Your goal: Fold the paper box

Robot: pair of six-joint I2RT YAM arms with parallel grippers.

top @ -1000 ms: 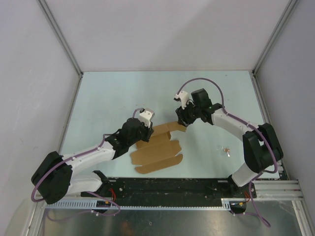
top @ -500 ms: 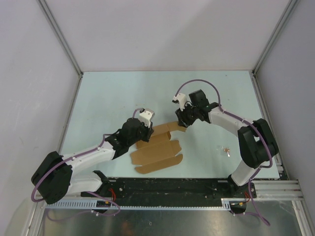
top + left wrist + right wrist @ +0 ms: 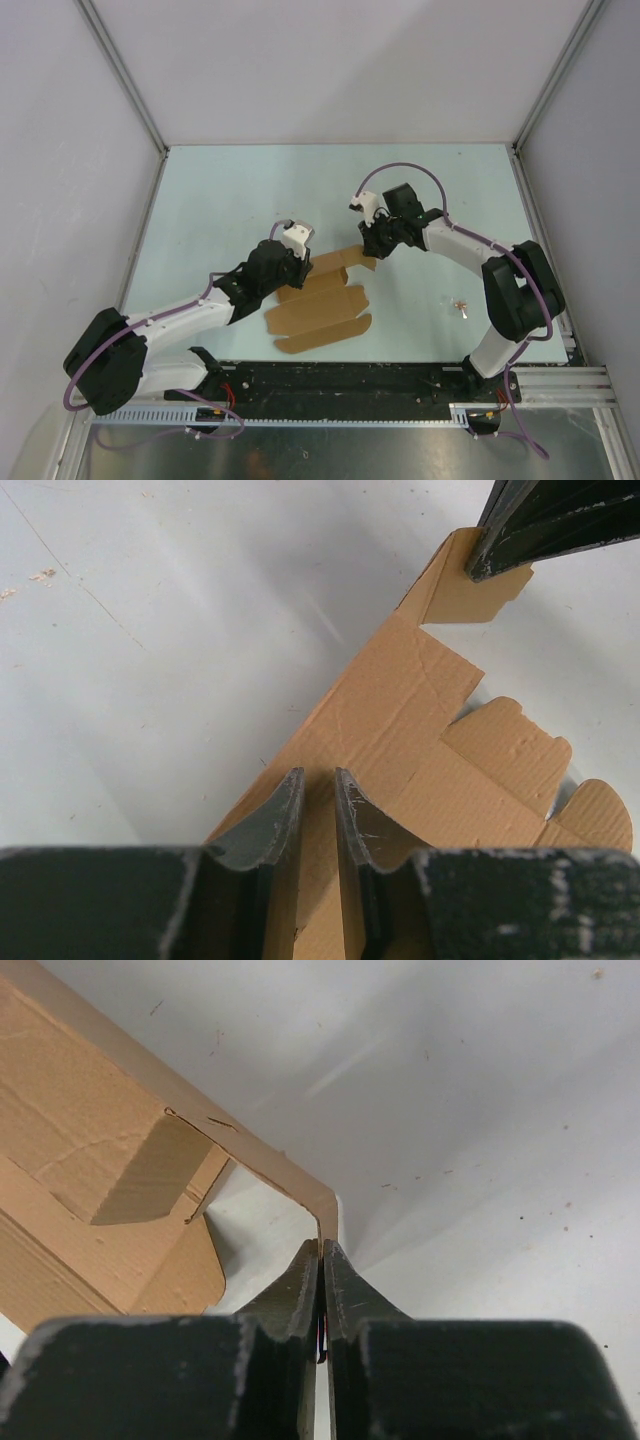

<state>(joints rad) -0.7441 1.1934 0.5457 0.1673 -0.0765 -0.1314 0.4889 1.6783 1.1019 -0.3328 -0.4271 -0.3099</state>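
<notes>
— Brown cardboard, where?
— The paper box [image 3: 322, 310] lies mostly flat on the desk [image 3: 220, 195], near the middle.
— And the left claw [image 3: 318, 778]?
— Over its left edge, fingers nearly together; whether it grips, I cannot tell.
— Farther right?
— There the right claw [image 3: 321, 1248] is clenched on the raised far flap.
</notes>
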